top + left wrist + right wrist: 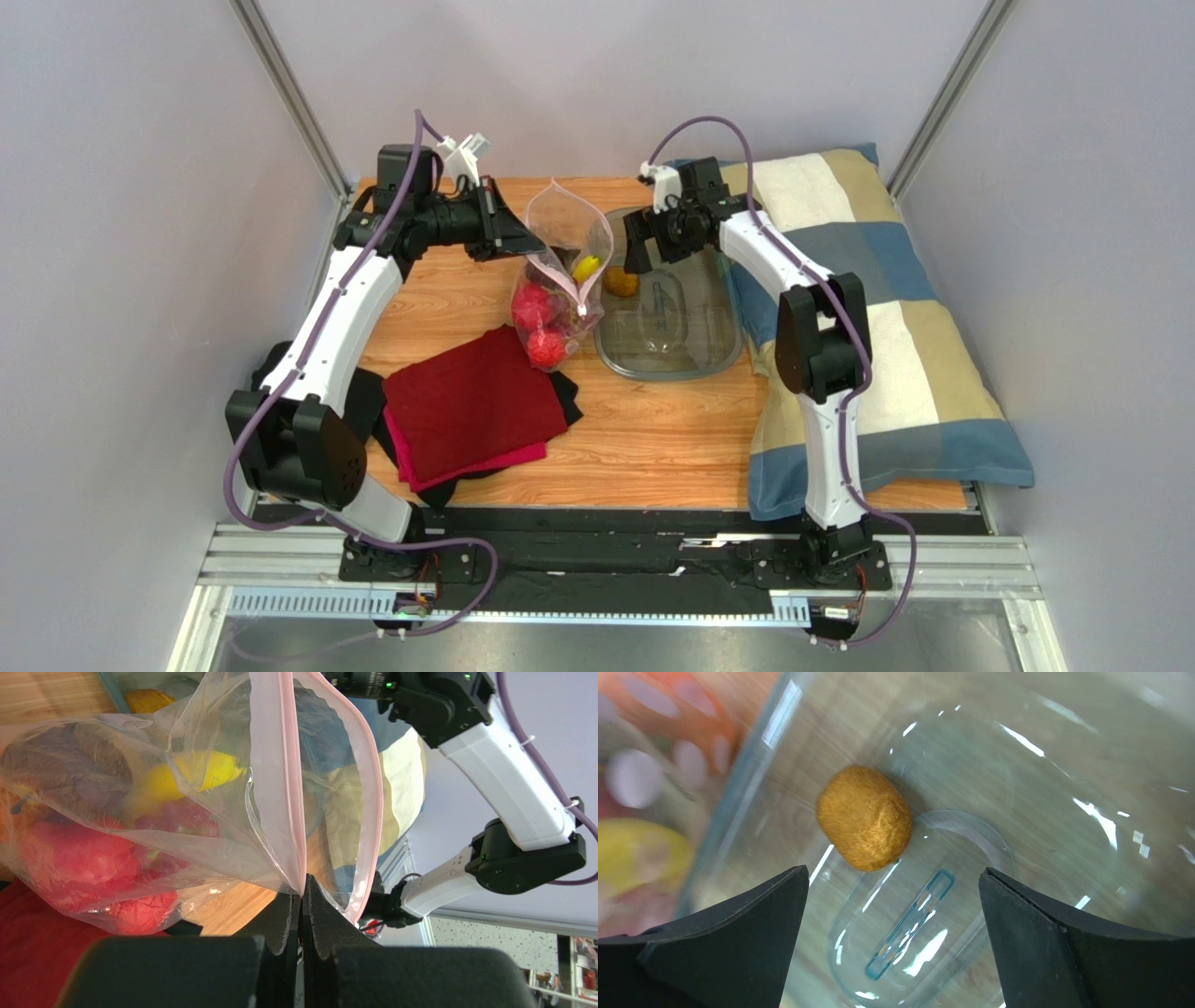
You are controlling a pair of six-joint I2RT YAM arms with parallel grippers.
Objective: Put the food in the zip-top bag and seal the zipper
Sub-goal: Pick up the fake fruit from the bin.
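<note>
The clear zip-top bag (564, 249) stands on the wooden table with its mouth open and the pink zipper (289, 777) unsealed. Inside it are red foods (539, 325), a yellow banana (191, 773), purple grapes (168, 819) and a dark plum (63, 763). My left gripper (516, 245) is shut on the bag's mouth edge (303, 885), holding it up. A brown kiwi (864, 817) lies in the clear rigid tub (701, 367), also seen in the top view (620, 282). My right gripper (892, 875) is open just above the kiwi, over the tub's far left end (645, 262).
A folded red cloth (470, 406) on dark cloths lies left of centre. A checked pillow (884, 336) lies along the table's right side, against the tub. The right arm (505, 749) shows beyond the bag's mouth.
</note>
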